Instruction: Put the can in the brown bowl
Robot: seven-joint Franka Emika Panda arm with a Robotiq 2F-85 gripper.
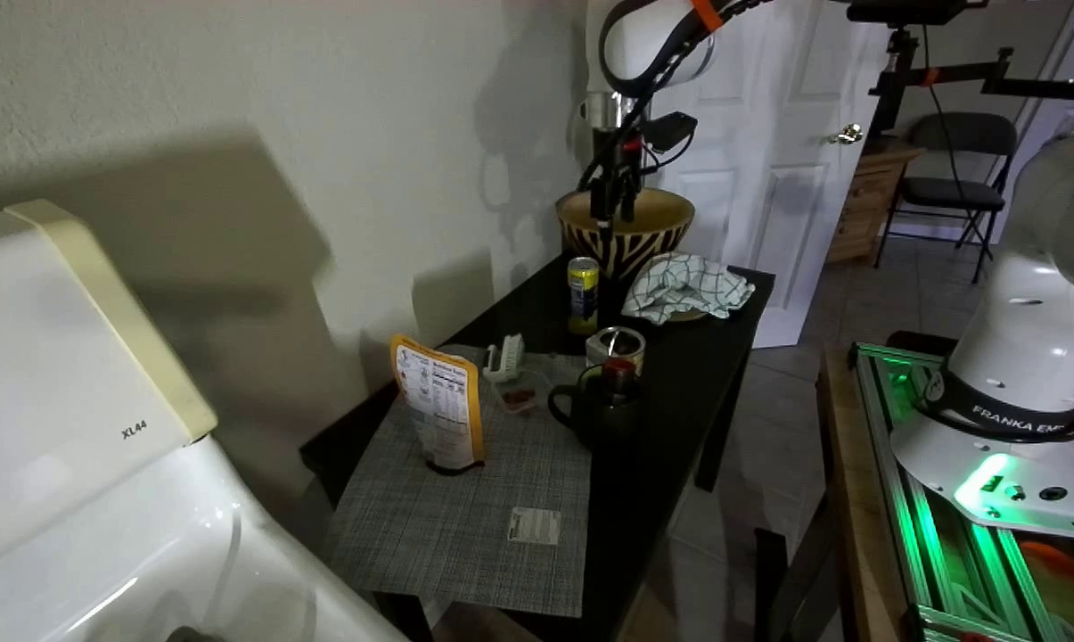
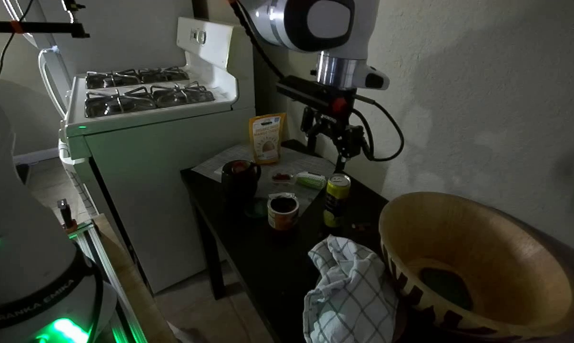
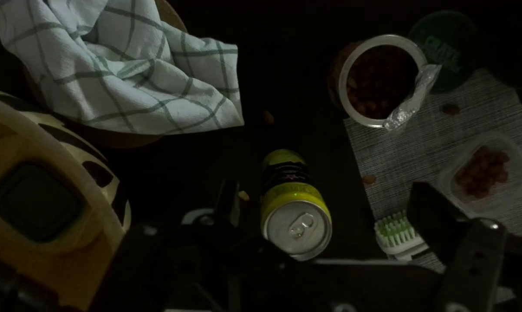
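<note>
Yellow-green can (image 3: 292, 201) standing upright near parted fingers (image 3: 434, 216)

In the wrist view, the fingers are standing wide apart, with the can showing between them, clear of both. In an exterior view, they are hovering near the can's top; the can is resting on the dark surface (image 2: 287, 267), near a checked white cloth (image 2: 353, 290) and outside the brown bowl (image 2: 496, 257).

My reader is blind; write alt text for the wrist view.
Yellow-green can seen from above, not gripped, with an open gripper at the bottom edge. A brown bowl and checked cloth are left, an opened tub and brush right.
</note>
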